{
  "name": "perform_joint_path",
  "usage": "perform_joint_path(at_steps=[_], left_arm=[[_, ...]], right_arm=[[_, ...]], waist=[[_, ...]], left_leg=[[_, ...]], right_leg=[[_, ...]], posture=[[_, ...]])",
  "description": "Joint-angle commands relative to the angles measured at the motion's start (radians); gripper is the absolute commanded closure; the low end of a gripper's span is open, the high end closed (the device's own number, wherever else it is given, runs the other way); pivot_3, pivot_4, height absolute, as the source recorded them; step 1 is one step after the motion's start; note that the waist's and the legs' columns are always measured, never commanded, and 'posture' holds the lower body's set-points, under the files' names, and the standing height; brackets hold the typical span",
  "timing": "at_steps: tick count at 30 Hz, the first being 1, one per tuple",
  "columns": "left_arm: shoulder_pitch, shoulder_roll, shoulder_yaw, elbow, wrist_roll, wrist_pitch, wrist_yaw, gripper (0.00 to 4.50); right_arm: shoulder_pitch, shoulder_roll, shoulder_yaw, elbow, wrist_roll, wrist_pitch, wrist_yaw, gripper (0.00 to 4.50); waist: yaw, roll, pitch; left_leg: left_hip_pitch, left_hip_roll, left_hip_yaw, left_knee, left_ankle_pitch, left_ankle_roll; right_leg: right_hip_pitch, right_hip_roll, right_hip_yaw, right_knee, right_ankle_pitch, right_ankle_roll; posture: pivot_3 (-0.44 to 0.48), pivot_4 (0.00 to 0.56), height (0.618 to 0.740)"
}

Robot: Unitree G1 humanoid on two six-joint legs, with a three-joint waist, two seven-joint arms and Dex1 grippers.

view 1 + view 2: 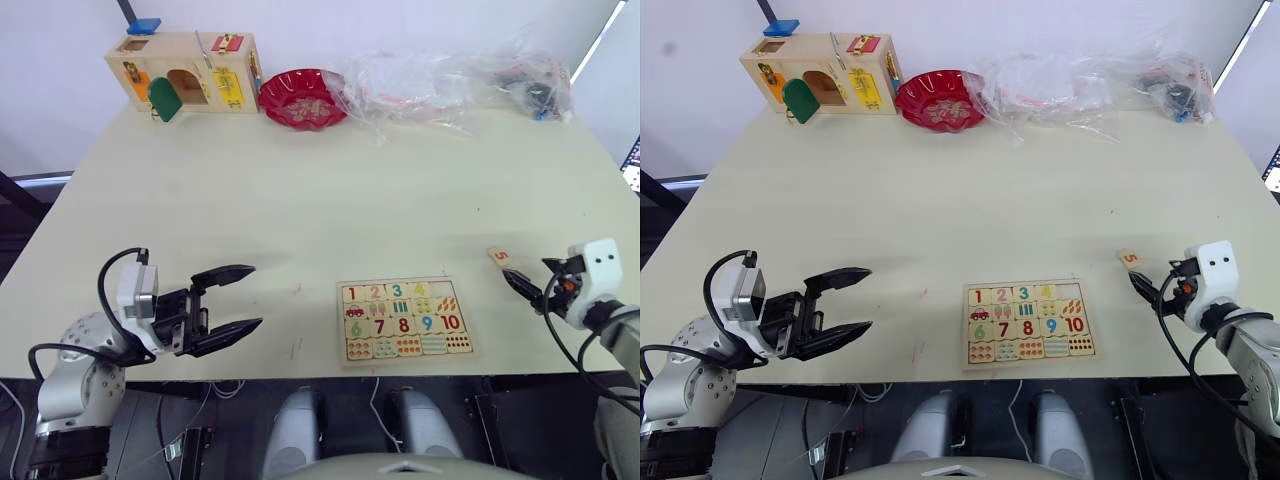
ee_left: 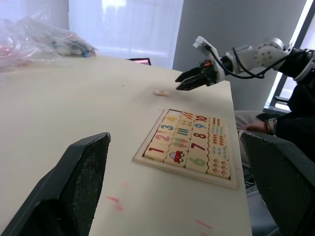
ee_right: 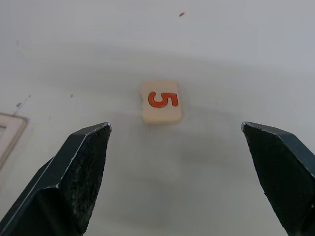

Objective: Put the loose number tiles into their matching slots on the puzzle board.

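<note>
We see one loose tile, the 5 tile (image 3: 161,102), lying flat on the table (image 1: 300,200) with its red digit facing up, off to the right of the puzzle board (image 1: 405,320) and apart from it. The board sits near the table's front edge; its top row shows 1, 2, 3 and 4 in place, and the last slot (image 1: 447,289) at the right end of that row looks to be without a number. Below that row run the larger numbers 6 to 10 and the counting pictures.

Our right gripper (image 3: 177,142) hovers just short of the 5 tile with its two black fingers spread wide and nothing between them; the tile lies ahead of the tips, roughly centred in the gap. Our left gripper (image 1: 228,305) hangs over the table's front left area, well apart from the board, fingers also spread and empty.

Along the far edge we see a wooden latch box (image 1: 185,70) with coloured doors, a red bowl (image 1: 302,97) beside it, and crumpled clear plastic bags (image 1: 450,85) further right.
</note>
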Motion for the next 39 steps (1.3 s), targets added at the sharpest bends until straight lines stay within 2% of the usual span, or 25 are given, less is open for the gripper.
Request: perform_joint_path(at_steps=[1, 10, 21, 28, 31, 35, 39], left_arm=[[-0.016, 0.008, 0.005, -0.006, -0.009, 0.003, -0.01, 0.0], [-0.009, 0.0, 0.006, -0.016, -0.002, -0.003, -0.004, 0.0], [0.005, 0.008, 0.024, -0.002, -0.005, -0.01, -0.017, 0.0], [0.08, 0.005, 0.051, -0.072, -0.025, -0.011, -0.007, 0.0], [0.086, -0.001, 0.051, -0.071, -0.022, -0.016, -0.006, 0.0], [0.089, -0.004, 0.054, -0.059, -0.019, -0.023, -0.014, 0.0], [0.088, -0.008, 0.056, -0.043, -0.017, -0.03, -0.022, 0.0]], right_arm=[[-0.04, 0.009, 0.011, 0.013, 0.0, 0.007, -0.022, 0.05], [-0.079, 0.031, 0.076, 0.089, -0.055, -0.012, -0.062, 0.05], [-0.167, -0.014, 0.111, 0.14, -0.067, 0.123, -0.065, 0.05], [-0.179, -0.022, 0.158, 0.139, -0.109, 0.147, -0.083, 0.05], [-0.176, -0.017, 0.173, 0.14, -0.124, 0.141, -0.09, 0.93], [-0.165, -0.019, 0.188, 0.121, -0.141, 0.125, -0.092, 2.81], [-0.154, -0.02, 0.191, 0.11, -0.15, 0.122, -0.096, 2.81]], waist=[[-0.001, 0.0, 0.0], [-0.001, 0.0, 0.0], [-0.002, -0.003, -0.002], [-0.002, -0.007, -0.004], [-0.001, -0.009, -0.006], [0.0, -0.009, -0.006], [0.0, -0.009, -0.006]], left_leg=[[0.0, 0.0, 0.0, 0.0, 0.0, 0.0], [0.0, 0.0, 0.001, 0.0, 0.0, 0.0], [0.0, 0.0, 0.001, 0.0, 0.0, 0.0], [0.0, 0.001, 0.001, 0.0, 0.0, 0.0], [0.001, 0.001, 0.0, 0.0, 0.0, 0.0], [0.004, 0.001, 0.0, 0.0, 0.0, 0.0], [0.005, 0.001, 0.0, -0.001, 0.0, 0.0]], right_leg=[[0.0, 0.0, 0.0, 0.0, 0.0, 0.0], [0.0, 0.0, 0.0, 0.0, 0.0, 0.0], [0.0, 0.001, 0.001, 0.0, 0.0, 0.0], [0.0, 0.001, 0.001, 0.0, 0.0, 0.0], [0.001, 0.001, 0.001, 0.0, 0.0, 0.0], [0.004, 0.0, 0.001, -0.001, 0.0, 0.0], [0.005, 0.0, 0.0, -0.002, 0.0, 0.0]], posture=[[0.0, 0.15, 0.74], [0.0, 0.15, 0.74], [0.0, 0.15, 0.74], [0.0, 0.15, 0.74], [0.0, 0.15, 0.74], [0.0, 0.15, 0.74], [0.0, 0.15, 0.74]])
